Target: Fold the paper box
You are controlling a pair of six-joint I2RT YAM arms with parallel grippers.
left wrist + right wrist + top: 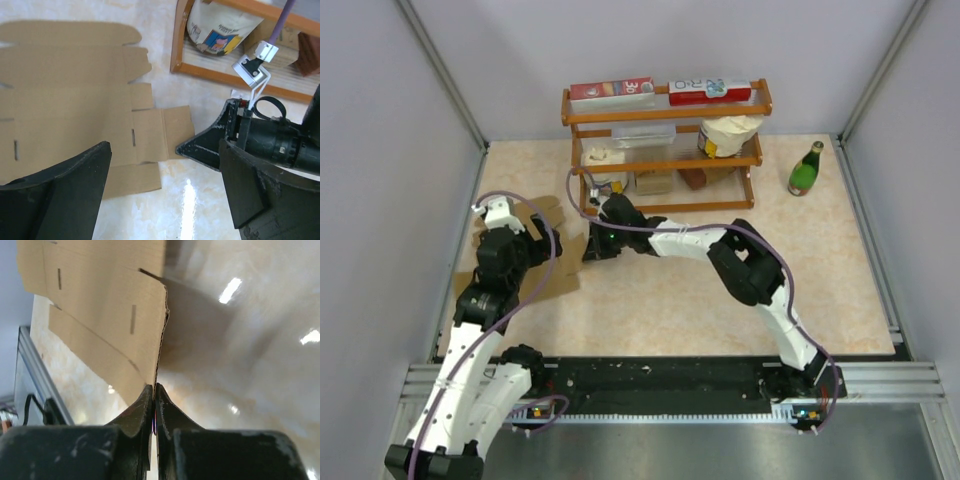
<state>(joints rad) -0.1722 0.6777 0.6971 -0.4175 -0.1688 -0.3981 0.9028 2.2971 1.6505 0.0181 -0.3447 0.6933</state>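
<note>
My right tool (154,402) is pinched tight on a side flap of the paper box (70,110), which lies mostly flat on the table (670,300) just left of the shelf (670,163). My left tool (162,155) hovers wide open and empty. No fold yet, I reckon: next, drag the flat box right, to the middle of the table.

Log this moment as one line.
paper box: unfolded | right gripper: shut on its flap edge | left gripper: open, above it, empty

Pale grey walls (400,150), glossy beige marble tabletop (650,310), wooden shelf rack (665,112), light glare (230,290)
</note>
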